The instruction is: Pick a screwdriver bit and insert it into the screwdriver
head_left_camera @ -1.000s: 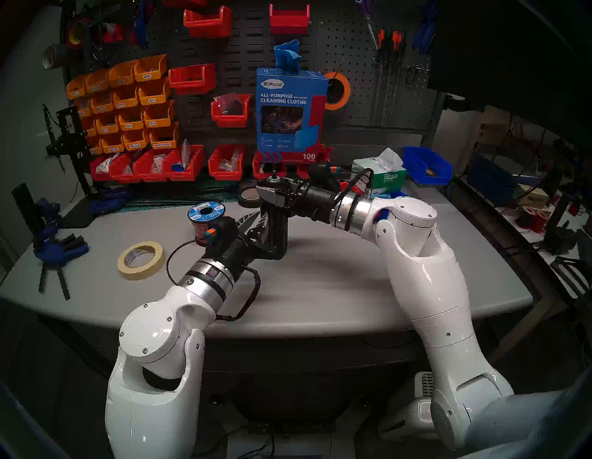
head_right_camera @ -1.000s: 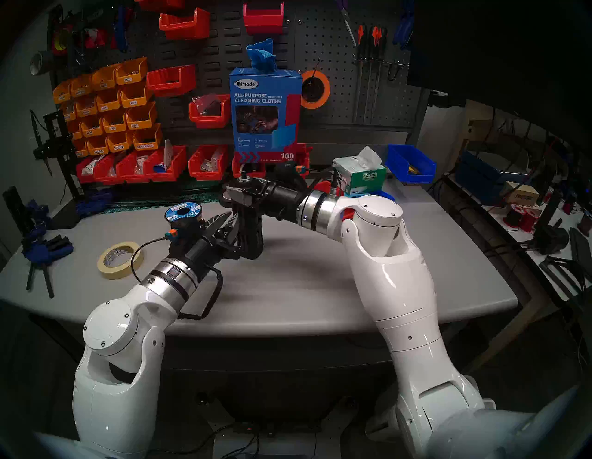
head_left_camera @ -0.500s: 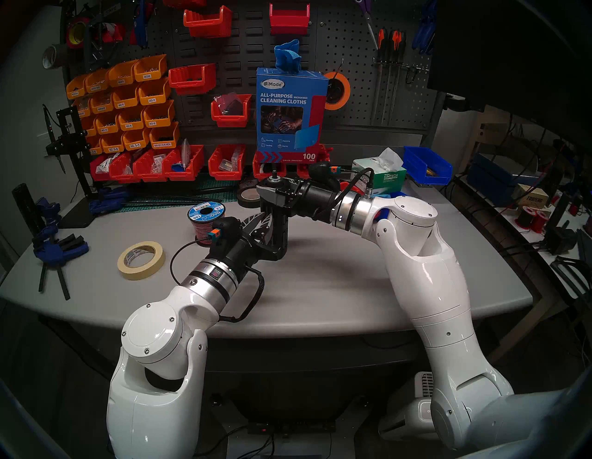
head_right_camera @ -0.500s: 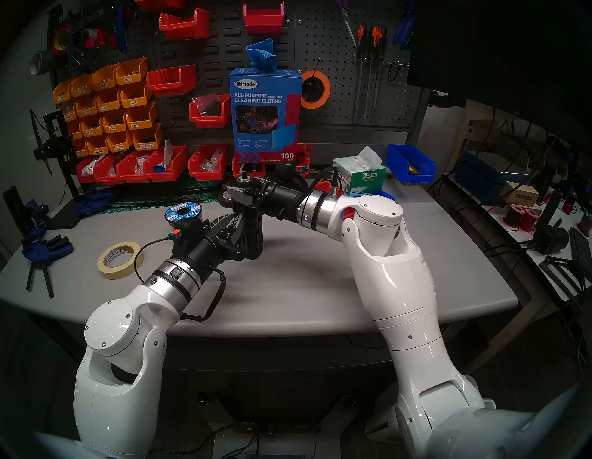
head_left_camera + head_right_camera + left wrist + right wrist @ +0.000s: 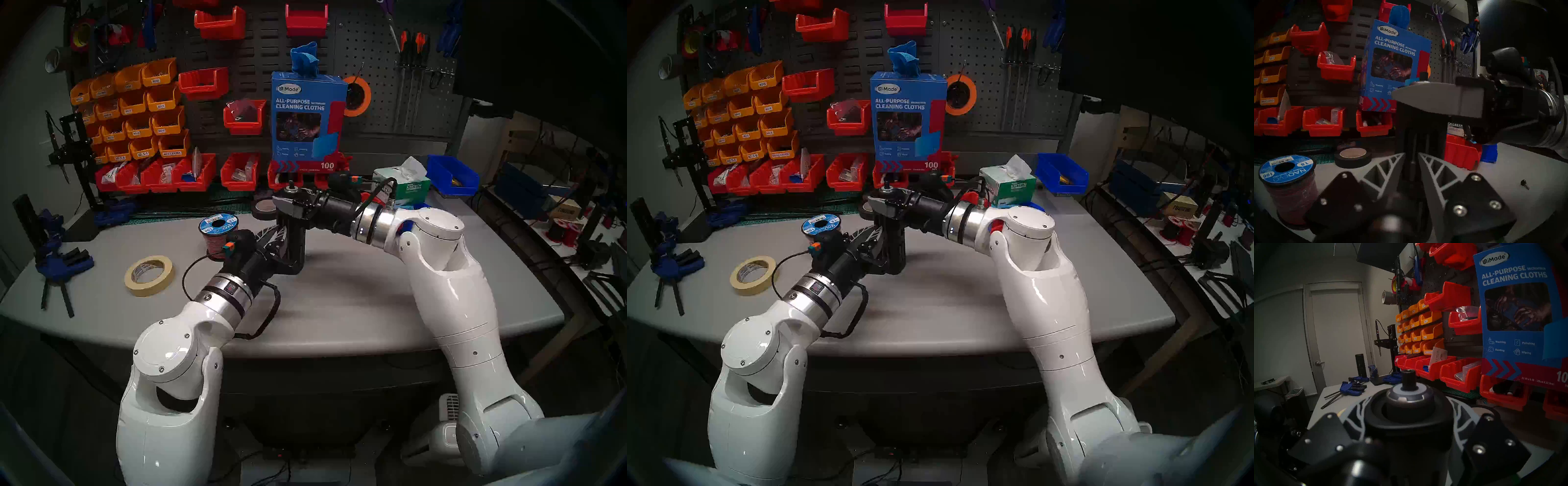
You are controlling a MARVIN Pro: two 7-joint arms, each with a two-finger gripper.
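One screwdriver (image 5: 292, 237), a black slotted cylinder, upright mid-desk (image 5: 339, 305). Right hand (image 5: 283, 203) clamped around its top, just below the silver ring; a dark stub sticks up from the ring. Left hand (image 5: 1411, 162) level at the lower body, two fingers (image 5: 1388, 169) close on either side of a slot showing a silver bit (image 5: 1412, 169); whether they pinch it cannot be told. One loose small dark bit (image 5: 1525, 184) lies on the desk to the right, well apart. Tape rolls on the desk: one cream (image 5: 149, 275), one black (image 5: 264, 208). One blue-capped wire spool (image 5: 217, 234) just left of the left hand. One tissue box (image 5: 402, 188), one blue bin (image 5: 453, 174) at the back right. Blue clamps (image 5: 64, 263) far left. Desk grey, matte. Behind it a dark pegboard (image 5: 373, 51) with rows of orange and red bins, one blue cloth box (image 5: 307, 118), two orange-handled drivers (image 5: 412, 42) hanging. Room dim; one white door (image 5: 1335, 336) on the left wall.
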